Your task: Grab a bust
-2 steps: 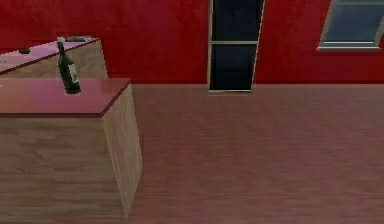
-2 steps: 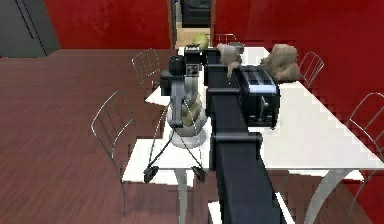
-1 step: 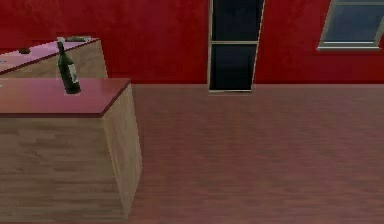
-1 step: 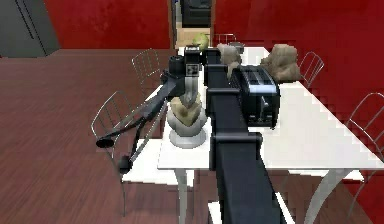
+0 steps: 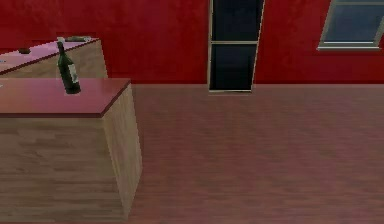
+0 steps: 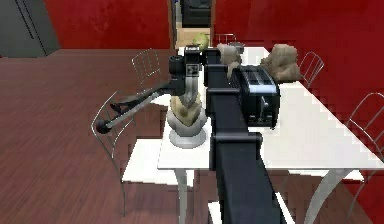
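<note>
Gripper points left, away from the pale bust, not lined up for the grab; its grip and finger spacing cannot be told; the bust stands upright near the white table's edge, beside a black toaster.

Ahead of me a dark bottle stands on a red-topped wooden desk, with a dark doorway and a window in the red wall beyond. To my side, a black toaster stands on a white desk near a tan lump, and wire chairs stand around it.
</note>
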You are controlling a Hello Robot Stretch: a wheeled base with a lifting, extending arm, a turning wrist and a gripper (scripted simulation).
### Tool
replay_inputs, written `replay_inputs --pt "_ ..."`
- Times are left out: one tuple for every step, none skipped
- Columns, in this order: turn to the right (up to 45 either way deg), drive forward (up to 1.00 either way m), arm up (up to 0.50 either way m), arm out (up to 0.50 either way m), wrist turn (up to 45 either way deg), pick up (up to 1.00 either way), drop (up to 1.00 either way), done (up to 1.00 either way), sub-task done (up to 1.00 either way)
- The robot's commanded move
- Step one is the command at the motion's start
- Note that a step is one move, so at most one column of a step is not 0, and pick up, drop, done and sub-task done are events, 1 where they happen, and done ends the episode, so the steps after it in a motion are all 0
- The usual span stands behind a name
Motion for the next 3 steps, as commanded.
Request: replay_inputs --pt "0.0 0.0 0.0 0.0 45.0 0.0 0.0 0.0 0.0" --pt "0.0 0.0 0.0 0.0 45.0 0.0 0.0 0.0 0.0" --pt "0.0 0.0 0.0 0.0 0.0 1.0 0.0 0.0 0.0"
